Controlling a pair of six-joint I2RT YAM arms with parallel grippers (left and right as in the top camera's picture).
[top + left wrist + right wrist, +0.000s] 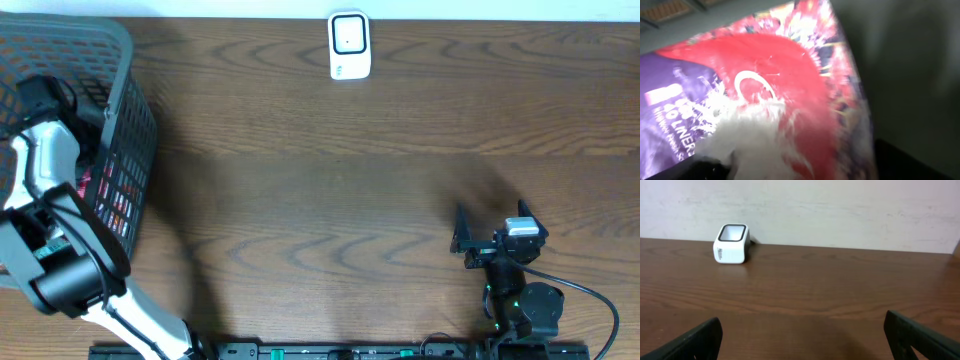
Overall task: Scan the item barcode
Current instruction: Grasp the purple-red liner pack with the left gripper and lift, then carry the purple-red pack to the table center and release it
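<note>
Though blurred this close up, looks like a glossy red-and-purple printed pack [780, 95], lying down inside the gray mesh basket [138, 130] at the left end of the table [330, 200]. From overhead, only red patches showing through the basket wall. Guessing light, slick on the printed skin, and a bit squashy, so likely to slide or dent under a hard pinch. Best bet: take it across a narrow side near one end, keeping the fingers off the barcode face. No barcode spotted yet, so can't say which face. Left pincer [792, 155] hovering right on top of it, jaws apart, one dark finger in each bottom corner of the wrist view; can't tell about contact. Right pincer [801, 320] low over bare table on the right, spread wide, gripping nothing. White barcode scanner [349, 45] standing at the far edge, well apart from the basket.
</note>
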